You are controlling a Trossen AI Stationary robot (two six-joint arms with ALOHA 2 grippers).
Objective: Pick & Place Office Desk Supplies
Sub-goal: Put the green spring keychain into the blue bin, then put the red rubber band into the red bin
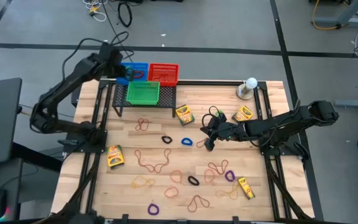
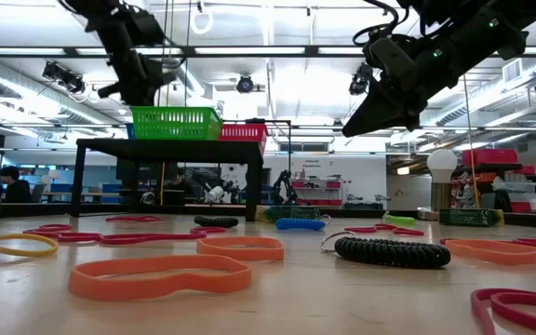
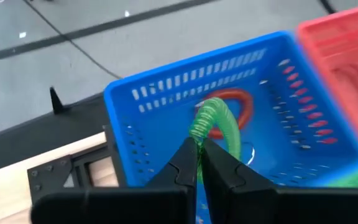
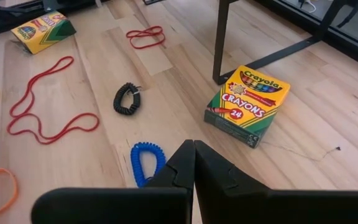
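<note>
My left gripper is at the table's far left, over the blue basket, and is shut on a green coiled band. A red coiled band lies inside that basket. My right gripper hovers shut and holds nothing, right of the table's middle. It is above a blue coiled band and close to a crayon box. Several rubber bands and more crayon boxes lie flat on the wood. My left gripper pinches one side of the green coiled band's loop between its two fingertips. The fingers slant down from the near-left toward the blue basket. The rest of the loop sticks out past the fingertips over the basket's inside, lifted off the table.
A red basket and a green basket stand beside the blue one on a black stand at the far left. A white ball on a round base stands at the far right. A black coiled band lies near the stand's leg.
</note>
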